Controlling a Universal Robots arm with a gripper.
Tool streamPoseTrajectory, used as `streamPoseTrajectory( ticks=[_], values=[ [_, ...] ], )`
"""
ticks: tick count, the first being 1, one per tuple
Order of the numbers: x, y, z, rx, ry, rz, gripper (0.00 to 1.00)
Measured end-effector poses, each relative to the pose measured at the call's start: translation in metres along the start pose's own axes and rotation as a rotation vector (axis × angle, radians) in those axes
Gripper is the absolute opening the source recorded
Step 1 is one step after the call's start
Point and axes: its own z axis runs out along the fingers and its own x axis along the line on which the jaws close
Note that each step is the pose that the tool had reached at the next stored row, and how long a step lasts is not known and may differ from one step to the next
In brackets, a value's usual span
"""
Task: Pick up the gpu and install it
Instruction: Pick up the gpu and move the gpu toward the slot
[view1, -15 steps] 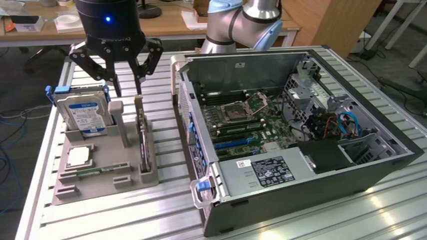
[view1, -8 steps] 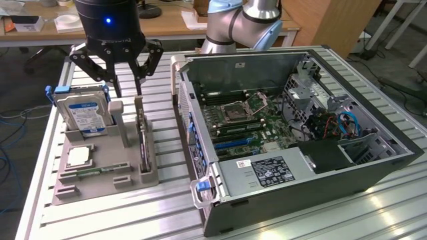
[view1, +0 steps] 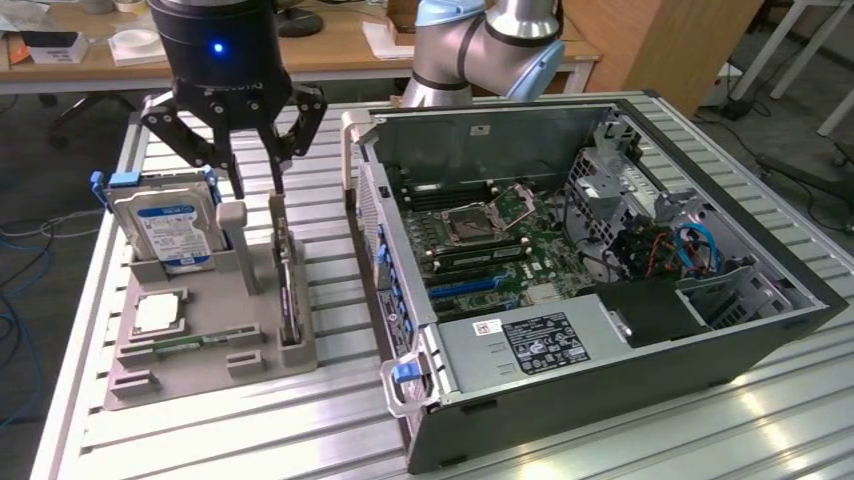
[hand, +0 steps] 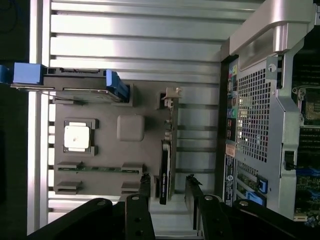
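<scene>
Edgewise in the grey holder (view1: 180, 378), the gpu (view1: 284, 285) runs 12-to-6 o'clock; the gripper (view1: 255, 172) is above it, open; the hard drive (view1: 167, 225), at 10 o'clock, bears an illegible label.

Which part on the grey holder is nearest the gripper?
The gpu, the thin card on edge beside the computer case; hard drive and processor chip sit farther from the gripper.

The slatted aluminium bench (view1: 240, 445) carries a grey fixture tray (view1: 214, 378); an open computer case (view1: 641, 400) lies beside it. They do not touch.
</scene>
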Motion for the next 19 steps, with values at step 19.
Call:
streamPoseTrajectory(
  ticks=[19],
  values=[
    [0.0, -0.0008, 0.0194, 0.0002, 0.0003, 0.0, 0.42]
  ],
)
